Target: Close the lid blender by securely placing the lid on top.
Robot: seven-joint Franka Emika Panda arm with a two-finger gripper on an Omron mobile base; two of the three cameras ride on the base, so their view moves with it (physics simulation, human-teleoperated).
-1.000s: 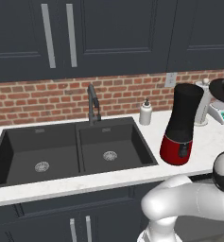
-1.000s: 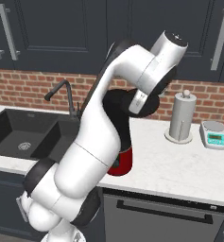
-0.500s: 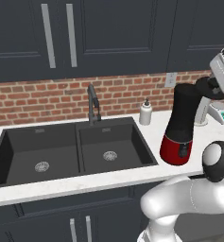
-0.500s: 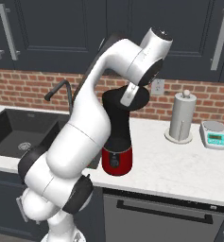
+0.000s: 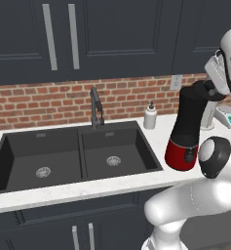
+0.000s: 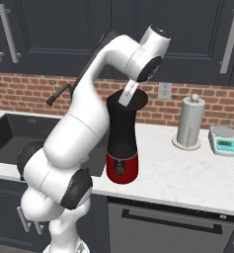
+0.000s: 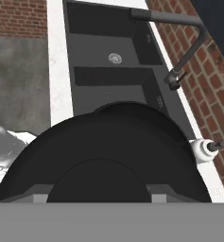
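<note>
Now I've swung the gripper (image 6: 130,97) in over the blender (image 6: 122,143) with the lid (image 6: 127,98) clamped in its fingers, just at the jar's mouth, so seating comes next.

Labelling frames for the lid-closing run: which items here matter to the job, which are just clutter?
Job: blender; lid at the jar's top; end effector on the lid.

Clutter: soap bottle; sink; faucet; paper towel roll; kitchen scale.

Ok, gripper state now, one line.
Gripper: shut on the lid, held at the top of the blender.
</note>
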